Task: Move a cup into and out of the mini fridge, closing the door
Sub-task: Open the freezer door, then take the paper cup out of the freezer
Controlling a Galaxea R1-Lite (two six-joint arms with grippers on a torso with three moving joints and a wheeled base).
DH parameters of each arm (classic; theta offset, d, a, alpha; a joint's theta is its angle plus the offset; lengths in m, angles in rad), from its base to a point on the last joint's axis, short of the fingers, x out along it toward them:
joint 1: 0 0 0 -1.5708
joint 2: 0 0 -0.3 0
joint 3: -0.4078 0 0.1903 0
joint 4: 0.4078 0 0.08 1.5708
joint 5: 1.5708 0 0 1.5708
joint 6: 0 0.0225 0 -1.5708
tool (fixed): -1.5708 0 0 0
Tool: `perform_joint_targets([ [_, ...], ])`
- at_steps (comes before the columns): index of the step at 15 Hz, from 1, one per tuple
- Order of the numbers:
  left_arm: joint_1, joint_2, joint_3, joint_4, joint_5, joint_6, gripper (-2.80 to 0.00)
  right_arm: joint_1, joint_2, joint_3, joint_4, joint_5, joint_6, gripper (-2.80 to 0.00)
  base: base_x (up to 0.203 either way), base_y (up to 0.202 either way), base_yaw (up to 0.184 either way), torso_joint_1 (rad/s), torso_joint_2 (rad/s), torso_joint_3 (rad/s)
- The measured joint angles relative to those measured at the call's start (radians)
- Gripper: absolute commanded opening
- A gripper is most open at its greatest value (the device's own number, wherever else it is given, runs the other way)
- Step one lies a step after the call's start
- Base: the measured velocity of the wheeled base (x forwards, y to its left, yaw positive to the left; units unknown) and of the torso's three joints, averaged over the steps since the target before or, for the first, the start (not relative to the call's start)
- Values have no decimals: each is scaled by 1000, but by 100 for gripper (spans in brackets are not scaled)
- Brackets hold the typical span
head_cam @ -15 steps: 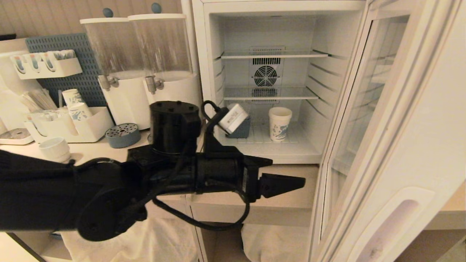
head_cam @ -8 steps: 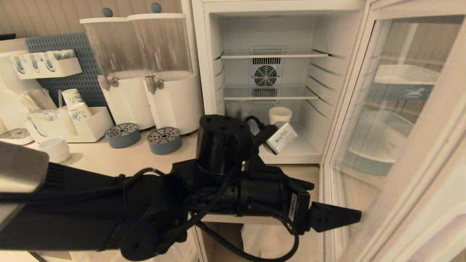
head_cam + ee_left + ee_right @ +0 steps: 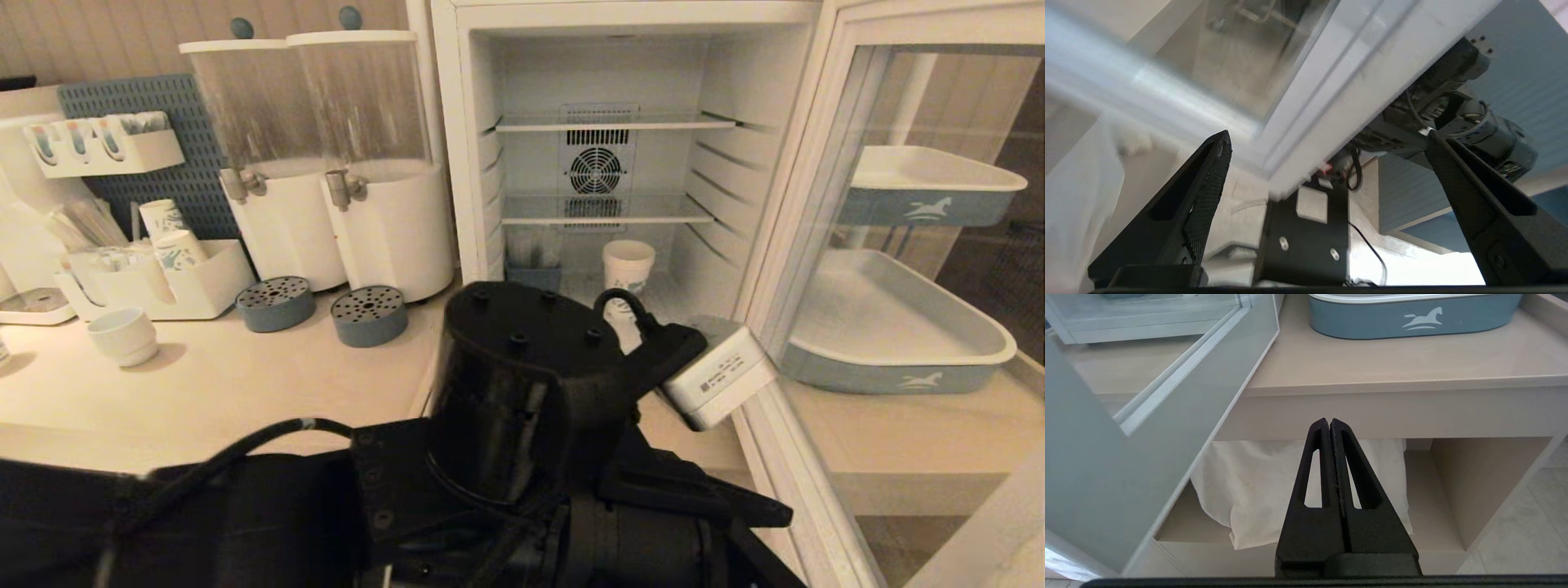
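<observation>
With the cup (image 3: pixel 628 267) on the mini fridge (image 3: pixel 604 171) floor at 12 o'clock, the left tool (image 3: pixel 1327 143) (spread wide, empty) faced the door (image 3: pixel 816 269) edge; a flat push seemed wisest.

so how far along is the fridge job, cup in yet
Done: the cup stands on the floor of the mini fridge. In hand: nothing is gripped; the left gripper is open, with the lower edge of the door just beyond its fingertips, and the door stands wide open. The right gripper is shut, idle below the counter. Left: closing the door, then taking the cup out.
</observation>
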Motion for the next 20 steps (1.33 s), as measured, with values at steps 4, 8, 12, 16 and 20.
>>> perform_joint_targets([
  [4, -21, -203, -96, 362, 175, -29, 0, 0, 0, 0, 0, 0, -1, -280, 0, 0, 0, 0, 0, 0],
  [8, 40, -387, -122, 585, 364, -7, 0, 0, 0, 0, 0, 0, -1, -280, 0, 0, 0, 0, 0, 0],
  [12, 253, -513, 66, 600, 527, 7, -280, 0, 0, 0, 0, -1, -2, -280, 0, 0, 0, 0, 0, 0],
  [16, 432, -566, 287, 474, 653, 13, -280, 0, 0, 0, 0, 0, -1, -280, 0, 0, 0, 0, 0, 0],
  [20, 403, -739, 378, 613, 898, -36, -280, 0, 0, 0, 0, 0, -1, -280, 0, 0, 0, 0, 0, 0],
])
